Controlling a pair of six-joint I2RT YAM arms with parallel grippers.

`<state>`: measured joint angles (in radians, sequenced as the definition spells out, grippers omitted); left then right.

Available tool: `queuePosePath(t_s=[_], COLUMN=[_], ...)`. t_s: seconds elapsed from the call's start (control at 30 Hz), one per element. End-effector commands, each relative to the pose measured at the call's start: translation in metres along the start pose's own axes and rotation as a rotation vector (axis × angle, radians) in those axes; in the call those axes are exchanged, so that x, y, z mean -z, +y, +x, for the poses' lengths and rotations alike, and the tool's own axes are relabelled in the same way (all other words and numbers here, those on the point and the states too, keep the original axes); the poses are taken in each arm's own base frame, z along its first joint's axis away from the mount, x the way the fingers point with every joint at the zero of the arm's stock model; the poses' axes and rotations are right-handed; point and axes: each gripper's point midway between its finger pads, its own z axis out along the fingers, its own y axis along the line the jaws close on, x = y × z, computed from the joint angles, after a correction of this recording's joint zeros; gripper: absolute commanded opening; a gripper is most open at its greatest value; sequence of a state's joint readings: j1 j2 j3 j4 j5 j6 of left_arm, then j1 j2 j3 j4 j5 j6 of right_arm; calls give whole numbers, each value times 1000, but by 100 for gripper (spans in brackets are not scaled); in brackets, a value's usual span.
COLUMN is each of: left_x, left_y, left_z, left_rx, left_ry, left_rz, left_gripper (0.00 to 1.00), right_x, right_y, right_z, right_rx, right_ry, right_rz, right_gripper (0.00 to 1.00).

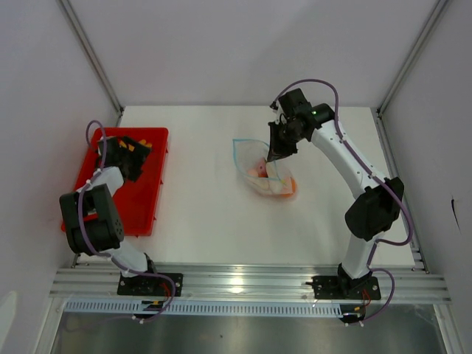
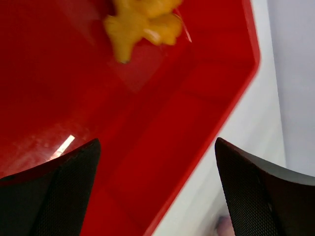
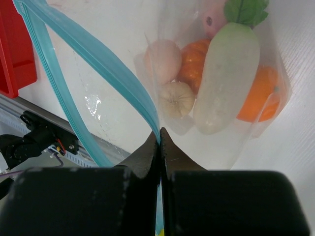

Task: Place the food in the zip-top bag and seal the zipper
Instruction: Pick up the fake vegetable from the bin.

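Observation:
The clear zip-top bag lies mid-table with its mouth open. Inside it are toy foods: a white radish, orange pieces, a pale garlic and a pink piece. My right gripper is shut on the blue-teal zipper at one side of the mouth and holds that edge up; it also shows in the top view. My left gripper is open and empty over the red tray's corner. A yellow toy food lies in the tray.
The red tray sits at the table's left edge; its rim runs between my left fingers. White table lies between tray and bag. Enclosure walls stand at the back and sides, and a metal rail runs along the front.

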<state>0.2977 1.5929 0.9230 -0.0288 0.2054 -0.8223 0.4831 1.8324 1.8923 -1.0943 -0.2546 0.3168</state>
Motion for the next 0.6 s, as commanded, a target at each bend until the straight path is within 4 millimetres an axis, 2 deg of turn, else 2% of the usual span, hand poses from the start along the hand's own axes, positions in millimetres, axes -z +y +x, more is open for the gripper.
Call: queuePosePath(t_s=[0.0, 0.2, 0.37, 0.43, 0.47, 0.57], left_x=[-9, -20, -35, -43, -46, -57], left_y=[-1, 25, 25, 29, 25, 27], left_z=[-36, -54, -64, -63, -69, -71], left_rx=[167, 234, 268, 282, 288, 288], left_ry=[-106, -168, -181, -180, -191, -189], left_rz=[6, -74, -69, -74, -58, -65], left_gripper=[98, 97, 95, 93, 92, 88], right_x=[18, 19, 20, 22, 23, 25], right_y=[8, 9, 10, 11, 11, 10], right_z=[-5, -5, -6, -6, -6, -6], right_rx=[30, 36, 37, 42, 42, 45], right_ry=[-49, -52, -57, -61, -64, -70], right_rz=[-15, -23, -23, -27, -24, -21], right_gripper=[0, 0, 0, 0, 0, 0])
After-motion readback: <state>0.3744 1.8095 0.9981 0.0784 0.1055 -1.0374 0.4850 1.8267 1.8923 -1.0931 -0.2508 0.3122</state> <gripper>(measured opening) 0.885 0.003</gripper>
